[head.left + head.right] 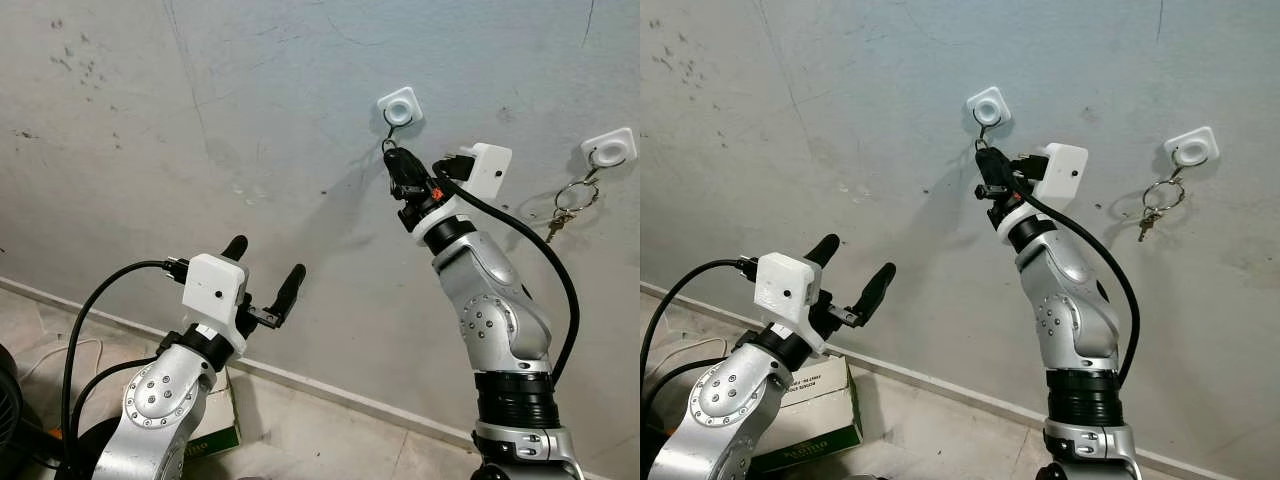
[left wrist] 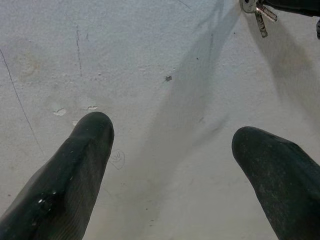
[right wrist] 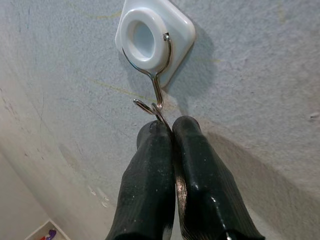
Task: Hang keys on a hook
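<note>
Your right gripper (image 3: 167,131) sits mid-frame in its wrist view, jaws pinching the key ring (image 3: 163,119) right at the wire hook (image 3: 150,75) of the white wall mount (image 1: 399,106). Your left gripper (image 1: 264,264), jaws spread, hovers lower left. Another key set (image 1: 568,205) hangs at the right

Key ring (image 3: 167,122) at wall hook (image 3: 150,102)

The right gripper (image 1: 392,160) is raised to the wall (image 1: 200,120), fingers pinched together just under a white hook (image 1: 399,107). Further right, a second hook (image 1: 609,148) carries keys (image 1: 570,205) — while the left gripper (image 1: 265,268) hangs lower, spread wide, touching nothing.
</note>
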Motion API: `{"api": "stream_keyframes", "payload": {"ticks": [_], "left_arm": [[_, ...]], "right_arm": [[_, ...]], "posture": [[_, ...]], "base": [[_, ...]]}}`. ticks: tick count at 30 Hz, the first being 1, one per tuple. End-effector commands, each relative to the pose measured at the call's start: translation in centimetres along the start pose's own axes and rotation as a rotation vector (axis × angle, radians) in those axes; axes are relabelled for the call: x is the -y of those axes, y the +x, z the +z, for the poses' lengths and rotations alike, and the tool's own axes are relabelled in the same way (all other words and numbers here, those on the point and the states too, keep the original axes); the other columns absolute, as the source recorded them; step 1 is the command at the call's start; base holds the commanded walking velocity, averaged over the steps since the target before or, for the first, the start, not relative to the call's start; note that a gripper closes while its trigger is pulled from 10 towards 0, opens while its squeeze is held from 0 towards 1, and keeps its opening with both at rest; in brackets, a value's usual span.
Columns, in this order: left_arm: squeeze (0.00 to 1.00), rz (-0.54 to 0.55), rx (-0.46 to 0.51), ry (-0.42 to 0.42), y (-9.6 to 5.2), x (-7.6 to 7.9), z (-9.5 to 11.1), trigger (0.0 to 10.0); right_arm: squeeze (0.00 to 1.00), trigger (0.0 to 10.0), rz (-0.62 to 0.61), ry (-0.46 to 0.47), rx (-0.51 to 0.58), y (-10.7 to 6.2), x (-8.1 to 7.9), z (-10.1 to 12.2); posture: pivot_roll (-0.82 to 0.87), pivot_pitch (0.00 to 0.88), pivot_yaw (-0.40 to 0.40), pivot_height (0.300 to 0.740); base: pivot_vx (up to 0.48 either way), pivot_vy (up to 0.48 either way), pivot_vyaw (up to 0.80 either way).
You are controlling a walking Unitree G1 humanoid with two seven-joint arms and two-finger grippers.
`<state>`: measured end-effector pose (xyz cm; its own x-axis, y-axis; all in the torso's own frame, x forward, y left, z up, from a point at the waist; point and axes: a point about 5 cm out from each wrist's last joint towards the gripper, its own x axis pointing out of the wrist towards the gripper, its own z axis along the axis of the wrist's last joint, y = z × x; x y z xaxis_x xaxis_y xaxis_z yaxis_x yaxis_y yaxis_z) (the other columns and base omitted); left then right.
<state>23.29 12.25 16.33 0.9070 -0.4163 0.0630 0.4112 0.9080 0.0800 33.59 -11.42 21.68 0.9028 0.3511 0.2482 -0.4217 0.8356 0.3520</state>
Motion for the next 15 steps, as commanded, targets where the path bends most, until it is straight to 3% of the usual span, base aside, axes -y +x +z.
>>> {"api": "stream_keyframes", "payload": {"ticks": [1, 2, 3, 15], "left_arm": [[0.00, 0.004, -0.004, 0.000, -0.01, 0.05, -0.08, 10.0], [0.00, 0.004, -0.004, 0.000, -0.02, 0.06, -0.09, 10.0], [0.00, 0.004, -0.004, -0.001, -0.02, 0.05, -0.10, 10.0], [0.00, 0.005, -0.005, 0.000, 0.02, 0.06, -0.10, 10.0]], "right_arm": [[0.00, 10.0, -0.035, 0.027, -0.029, 0.05, 0.48, -0.45], [0.79, 10.0, -0.040, 0.029, -0.034, -0.01, 0.55, -0.58], [1.00, 10.0, -0.044, 0.031, -0.038, -0.07, 0.60, -0.72], [1.00, 10.0, -0.058, -0.057, -0.041, -0.31, 0.75, -0.88]], "posture": [[0.19, 0.039, -0.008, 0.740], [0.19, 0.040, -0.009, 0.740], [0.19, 0.040, -0.009, 0.740], [0.19, 0.039, -0.008, 0.740]], "base": [[0.000, 0.000, 0.00], [0.000, 0.000, 0.00], [0.000, 0.000, 0.00], [0.000, 0.000, 0.00]]}}
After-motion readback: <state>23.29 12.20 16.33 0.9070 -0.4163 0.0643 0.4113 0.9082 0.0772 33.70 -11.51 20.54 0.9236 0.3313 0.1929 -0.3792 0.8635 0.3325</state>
